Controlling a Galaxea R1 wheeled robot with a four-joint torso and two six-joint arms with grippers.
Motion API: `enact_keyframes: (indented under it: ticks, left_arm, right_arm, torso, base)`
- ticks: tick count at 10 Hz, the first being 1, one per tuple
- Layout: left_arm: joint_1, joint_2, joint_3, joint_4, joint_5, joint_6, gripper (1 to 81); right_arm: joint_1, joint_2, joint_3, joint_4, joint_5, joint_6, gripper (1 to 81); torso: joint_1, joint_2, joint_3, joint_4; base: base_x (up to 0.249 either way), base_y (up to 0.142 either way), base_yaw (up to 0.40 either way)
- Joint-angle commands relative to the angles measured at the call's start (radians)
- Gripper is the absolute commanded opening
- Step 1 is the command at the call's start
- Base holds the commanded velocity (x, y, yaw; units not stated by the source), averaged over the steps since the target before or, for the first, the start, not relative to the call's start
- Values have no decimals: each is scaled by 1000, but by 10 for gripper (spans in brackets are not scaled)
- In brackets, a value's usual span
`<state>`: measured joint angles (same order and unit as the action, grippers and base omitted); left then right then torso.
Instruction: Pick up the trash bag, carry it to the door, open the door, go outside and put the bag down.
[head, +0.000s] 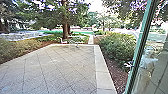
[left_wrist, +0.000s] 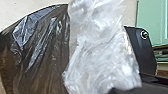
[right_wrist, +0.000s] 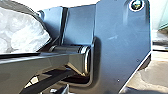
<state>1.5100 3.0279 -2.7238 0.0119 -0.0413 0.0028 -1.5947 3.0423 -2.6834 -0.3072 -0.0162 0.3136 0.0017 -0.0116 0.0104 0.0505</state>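
Outdoors, one paved patio (head: 58, 67) is stretching ahead, its stone slabs meeting in diagonal joints and looking rough and speckled. One smooth, paler border (head: 102, 72) is running along its right side. Trees are standing beyond, one reddish-brown trunk (head: 65, 31) rising near the patio's far edge under dark, feathery needles. One rounded, densely leafed bush (head: 116, 47) is growing to the right, with brown mulch (head: 113, 66) lying between it and the border. One straight green frame post (head: 140, 47) is slanting up at the right, and one sheet of glass (head: 162, 57) is gleaming beside it. One pale upright figure (head: 147, 65) is appearing in the glass; whether it is a person or a reflection is staying unclear.

One trash bag (left_wrist: 37, 50) is hanging or resting close by the left wrist camera; I cannot tell which. Its dark, glossy film is bulging and creasing, while whitish see-through plastic (left_wrist: 100, 47) is crumpling beside it. Right wrist view is showing whitish, puffy plastic too, but the left wrist view is adding the dark film. Whether the left gripper and the right gripper are clenching, grasping the bag or releasing, I cannot tell.
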Motion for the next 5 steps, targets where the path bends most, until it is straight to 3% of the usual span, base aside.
enact_keyframes:
  ticks: [1,5]
  left_arm:
    - [-50,11,4,-1,54,5,10]
    - [-50,11,4,-3,54,5,10]
  right_arm:
    - [44,19,19,-6,-44,-4,811]
    - [43,19,19,-6,-42,-4,811]
  torso:
    - [0,0,0,0]
    - [0,0,0,0]
  base:
    - [123,0,0]
    - [123,0,0]
